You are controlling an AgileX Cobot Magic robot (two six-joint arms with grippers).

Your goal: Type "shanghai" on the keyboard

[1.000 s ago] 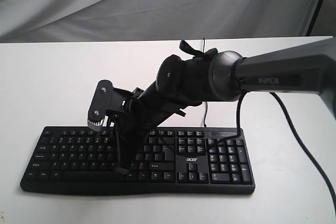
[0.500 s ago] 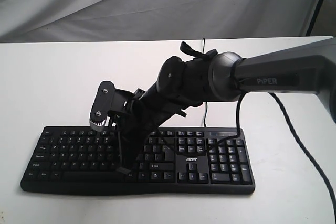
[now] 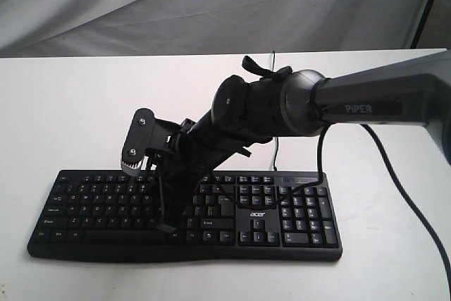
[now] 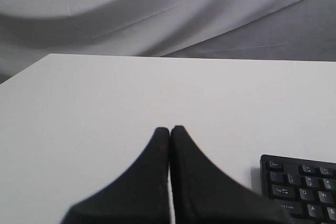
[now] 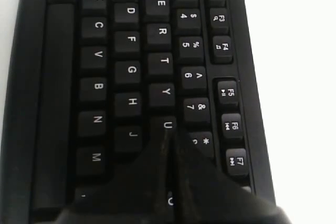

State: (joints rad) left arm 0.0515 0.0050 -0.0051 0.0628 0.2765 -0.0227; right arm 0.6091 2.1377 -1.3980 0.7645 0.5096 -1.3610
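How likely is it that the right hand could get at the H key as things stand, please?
Probably yes. The right hand, shut, has its tip by the U key. The H key lies bare close by, with nothing between them.

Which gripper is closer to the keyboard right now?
Right. The right gripper is at the U key; the left gripper is over the table, beside the keyboard.
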